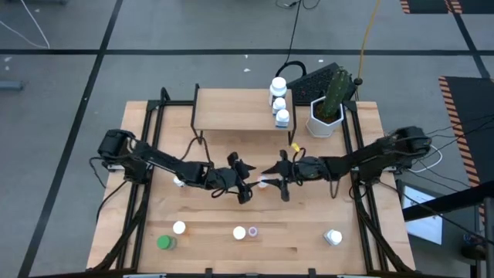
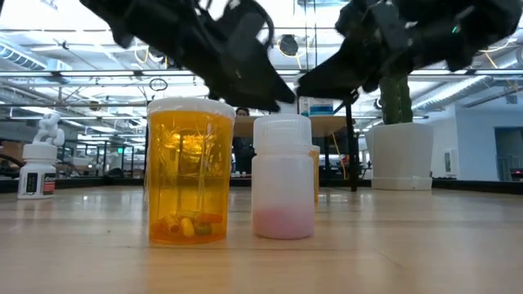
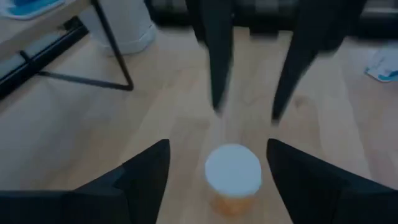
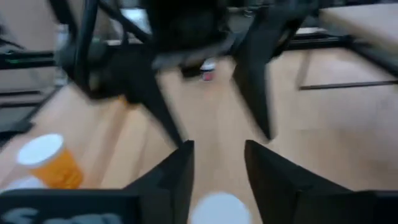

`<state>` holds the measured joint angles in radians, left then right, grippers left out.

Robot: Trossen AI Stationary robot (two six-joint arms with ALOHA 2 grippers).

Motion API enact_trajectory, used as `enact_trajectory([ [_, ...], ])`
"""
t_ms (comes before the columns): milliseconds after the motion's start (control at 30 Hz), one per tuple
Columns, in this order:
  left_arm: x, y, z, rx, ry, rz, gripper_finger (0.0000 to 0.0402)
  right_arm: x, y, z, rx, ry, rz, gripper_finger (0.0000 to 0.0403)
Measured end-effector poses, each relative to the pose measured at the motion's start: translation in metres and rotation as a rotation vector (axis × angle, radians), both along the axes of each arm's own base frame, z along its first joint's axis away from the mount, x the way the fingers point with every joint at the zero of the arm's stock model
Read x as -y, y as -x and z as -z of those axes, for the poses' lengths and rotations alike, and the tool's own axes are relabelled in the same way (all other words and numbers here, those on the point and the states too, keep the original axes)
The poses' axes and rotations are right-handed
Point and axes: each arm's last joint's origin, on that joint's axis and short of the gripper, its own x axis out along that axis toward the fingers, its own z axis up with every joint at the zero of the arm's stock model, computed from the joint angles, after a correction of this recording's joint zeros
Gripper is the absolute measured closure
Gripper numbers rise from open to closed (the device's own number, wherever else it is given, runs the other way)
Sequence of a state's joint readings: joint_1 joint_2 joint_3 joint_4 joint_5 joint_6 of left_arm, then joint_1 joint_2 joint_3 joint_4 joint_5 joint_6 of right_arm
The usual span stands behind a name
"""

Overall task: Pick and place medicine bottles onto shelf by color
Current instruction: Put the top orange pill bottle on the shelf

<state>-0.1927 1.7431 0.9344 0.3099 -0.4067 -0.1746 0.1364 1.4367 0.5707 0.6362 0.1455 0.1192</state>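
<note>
1. I see the table [image 1: 231, 212] filling the middle of the overhead frame, both arms reaching in from its left and right edges and meeting near the centre.
2. The shelf [image 1: 231, 108] sits at the upper middle of the overhead frame. Three white bottles [image 1: 279, 101] stand in a row along its right end.
3. A white plant pot [image 1: 324, 120] with a cactus stands just right of the shelf, upper right of centre.
4. My left gripper [image 3: 217, 171] hangs over the table centre with its jaws spread apart. In its wrist view an orange bottle [image 3: 233, 180] with a white cap stands between the two fingers [image 3: 146, 174], with a clear gap on either side, so nothing is grasped.
5. My right gripper [image 4: 217, 171] faces the left one from the right, tips near each other in the overhead frame. Its jaws are parted; a white bottle cap [image 4: 221, 210] shows at the bottom middle of its wrist view, between the fingers. I cannot tell whether the fingers touch it.
6. In the low view a large orange bottle [image 2: 189, 171] stands left of centre, with a white bottle [image 2: 283, 175] just beside it on the right, both on the table under the arms.
7. Along the lower edge of the overhead frame stand a green bottle [image 1: 164, 242], a white-capped bottle [image 1: 179, 228], another white one [image 1: 239, 232], a tiny purple one [image 1: 252, 231] and a white bottle [image 1: 333, 237] at lower right.
</note>
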Motion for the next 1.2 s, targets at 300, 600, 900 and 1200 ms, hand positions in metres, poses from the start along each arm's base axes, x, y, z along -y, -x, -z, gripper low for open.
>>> enact_trajectory([
  [300,-0.010,-0.011,0.019,0.000,0.049,0.046,0.0022,-0.001,0.037,-0.031,-0.057,0.066,0.149,0.0212],
  [600,-0.011,-0.017,0.030,0.024,0.045,0.069,0.0007,0.000,0.055,-0.027,-0.026,0.028,0.160,0.0209],
  [900,-0.009,-0.025,0.055,0.009,0.011,0.095,0.0007,0.000,0.056,-0.028,-0.013,0.018,0.162,0.0209],
  [1200,-0.010,-0.025,0.058,0.005,0.023,0.079,0.0072,-0.001,0.056,-0.029,-0.007,0.005,0.159,0.0209],
])
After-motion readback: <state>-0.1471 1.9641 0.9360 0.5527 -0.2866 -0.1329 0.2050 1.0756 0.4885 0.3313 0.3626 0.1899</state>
